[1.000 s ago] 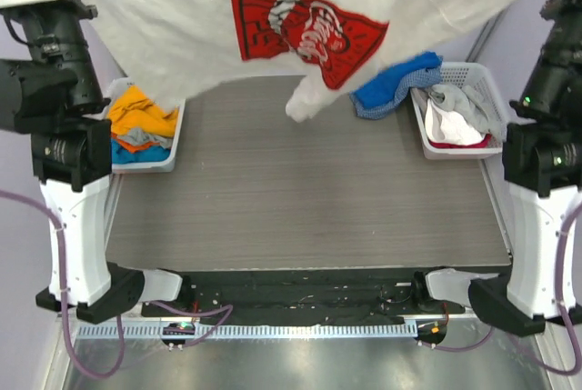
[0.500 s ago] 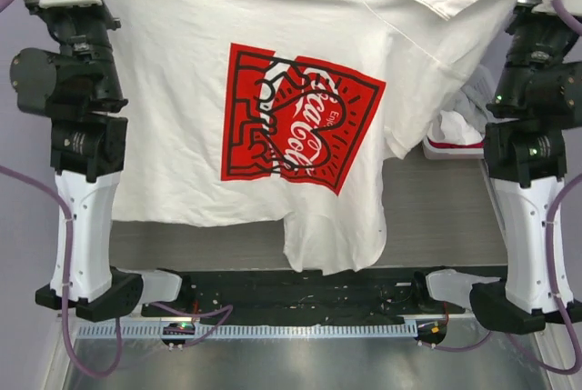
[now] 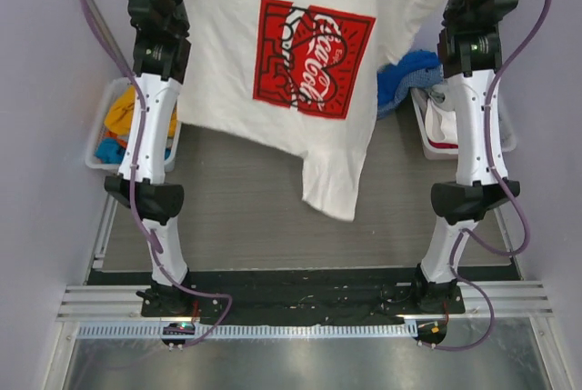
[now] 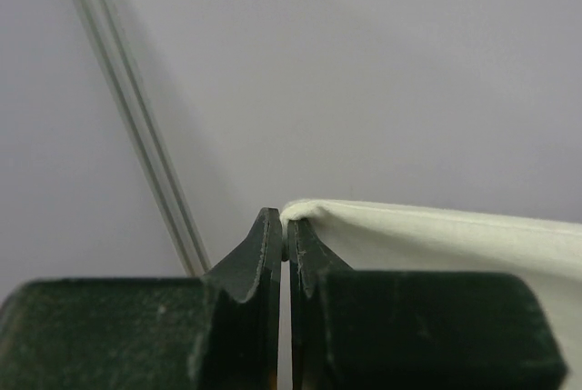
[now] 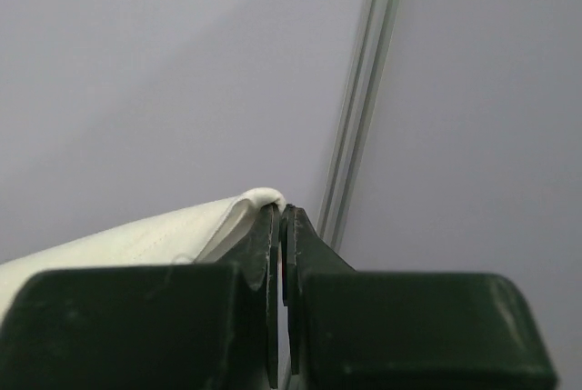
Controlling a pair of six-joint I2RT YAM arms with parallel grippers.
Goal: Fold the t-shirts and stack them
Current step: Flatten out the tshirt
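Observation:
The large white t-shirt with the red square logo hangs spread between my two raised arms, its lower flap dangling over the table. My left gripper is shut on one top corner of the white shirt. My right gripper is shut on the other corner. Both grippers lie beyond the upper edge of the top view. Orange and blue shirts lie in the left basket. A blue shirt and grey and white ones lie at the right basket.
A white slatted basket stands at the table's left edge and another at the right edge. The grey table lies under the hanging shirt. Purple walls and a rail stand behind.
Both arms have moved down and farther away. The white shirt has been carried back and now hangs narrower, uncovering the near table and the baskets.

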